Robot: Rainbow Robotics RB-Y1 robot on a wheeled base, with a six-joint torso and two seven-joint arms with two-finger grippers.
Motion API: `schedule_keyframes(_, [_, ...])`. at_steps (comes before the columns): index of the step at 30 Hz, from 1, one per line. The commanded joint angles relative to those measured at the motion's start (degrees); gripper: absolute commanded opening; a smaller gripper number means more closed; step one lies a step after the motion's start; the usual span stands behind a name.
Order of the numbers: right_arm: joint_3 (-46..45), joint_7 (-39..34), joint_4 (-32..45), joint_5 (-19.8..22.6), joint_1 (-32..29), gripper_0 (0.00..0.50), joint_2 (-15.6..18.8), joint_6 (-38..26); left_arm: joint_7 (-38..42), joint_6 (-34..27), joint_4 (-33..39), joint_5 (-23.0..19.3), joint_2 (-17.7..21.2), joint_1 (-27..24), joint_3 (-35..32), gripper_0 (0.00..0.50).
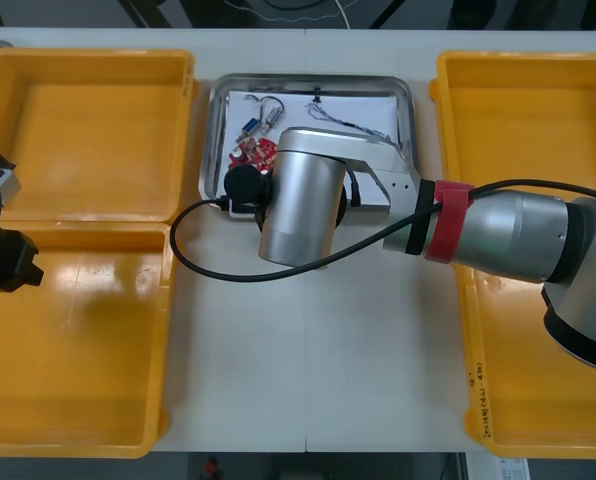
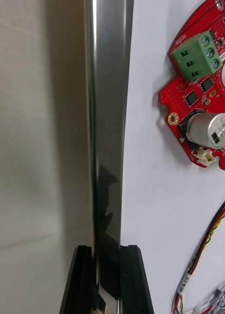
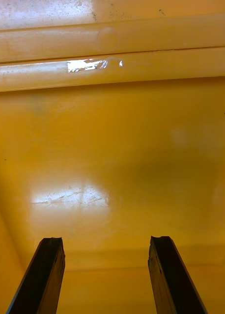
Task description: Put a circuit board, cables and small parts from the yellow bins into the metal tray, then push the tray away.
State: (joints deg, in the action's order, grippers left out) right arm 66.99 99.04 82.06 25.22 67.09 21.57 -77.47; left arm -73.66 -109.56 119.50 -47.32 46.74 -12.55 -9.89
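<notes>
At the rim of the metal tray, circuit board and cables lying inside, the right gripper clamps the edge, so a straight, steady push away looks next; the left gripper hangs open-fingered over a yellow bin.

The round circuit board was bright red with black chips, a green terminal block and a silver cylinder. It lay on the white lining of the shiny silver metal tray, beside a thin red and yellow cable. Black were the fingers of the right gripper and left gripper. The plastic bins were plain yellow. A red band ringed the silver right arm.
</notes>
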Motion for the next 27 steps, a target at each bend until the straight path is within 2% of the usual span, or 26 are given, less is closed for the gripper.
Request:
schedule_keyframes(1, [-1.68, -1.4, -1.47, -0.17, 3.84, 0.0, -1.18, 2.14, 4.57, 0.32, 1.7, -0.4, 2.56, 1.13, -1.8, 0.5])
schedule_keyframes(14, [-1.77, -1.22, -7.71, -0.17, 7.44, 0.0, -1.44, 6.98, 4.57, 0.32, 1.7, -0.4, 2.56, 1.13, -1.8, 0.5])
schedule_keyframes(27, [-1.68, 0.36, -14.21, -1.14, 8.32, 0.0, -1.44, 16.91, 4.57, 0.32, 1.7, -0.4, 2.56, 1.13, -1.8, 0.5])
